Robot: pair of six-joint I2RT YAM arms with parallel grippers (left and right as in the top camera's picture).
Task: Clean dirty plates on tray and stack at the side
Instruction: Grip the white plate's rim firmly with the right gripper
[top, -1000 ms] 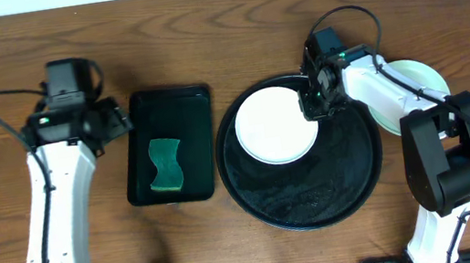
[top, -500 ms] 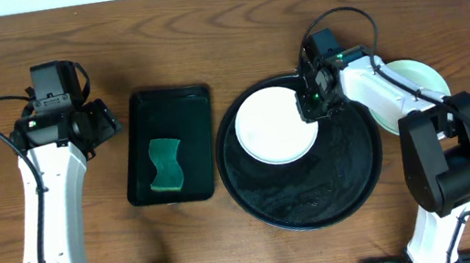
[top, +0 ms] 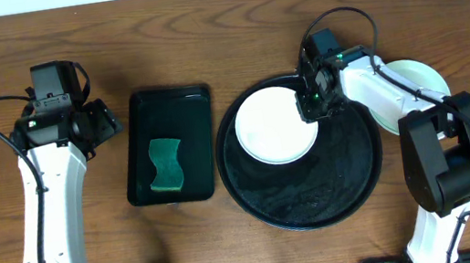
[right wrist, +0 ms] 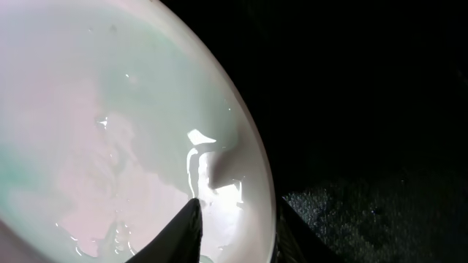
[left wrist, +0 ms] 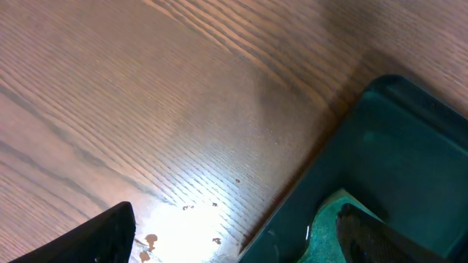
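A white plate lies in the upper left of the round black tray. My right gripper is at the plate's right rim and stands only slightly open. In the right wrist view one finger is over the wet inside of the plate, and the other is outside the rim above the tray. A mint-green plate sits on the table right of the tray, partly under the right arm. My left gripper hangs open and empty over bare wood.
A dark green rectangular tray holding a green sponge sits left of the black tray. In the left wrist view, that green tray's corner and the sponge show at the lower right, with small brown spots on the wood.
The left arm has swung left, away from the green tray's edge. The right gripper has shifted slightly at the plate's rim, and the white plate has stayed put.
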